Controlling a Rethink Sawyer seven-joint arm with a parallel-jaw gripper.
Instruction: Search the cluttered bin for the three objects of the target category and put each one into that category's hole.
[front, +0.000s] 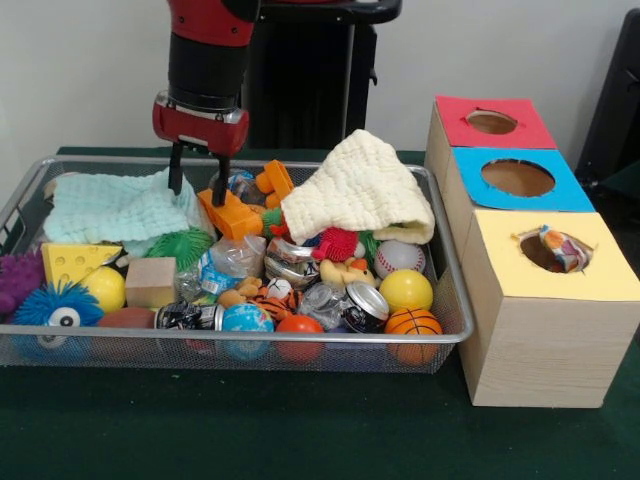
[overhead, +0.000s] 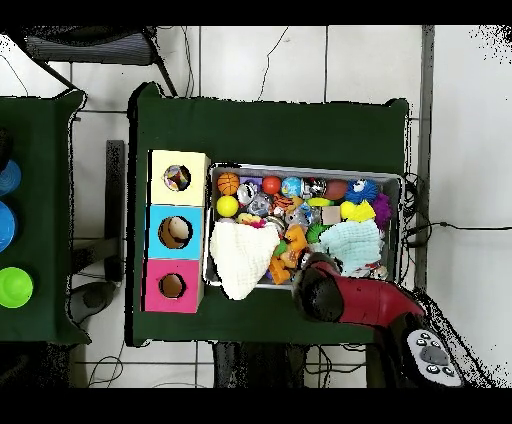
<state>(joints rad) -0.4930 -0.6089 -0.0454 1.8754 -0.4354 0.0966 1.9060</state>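
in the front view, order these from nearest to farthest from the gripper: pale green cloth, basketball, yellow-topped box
1. The pale green cloth, right beside the gripper at the bin's back left.
2. The basketball, at the bin's front right corner.
3. The yellow-topped box, outside the bin on the right.

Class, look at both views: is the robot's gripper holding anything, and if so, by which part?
Nothing is held. The gripper hangs open and empty over the bin, its jaws spread near the mint cloth.
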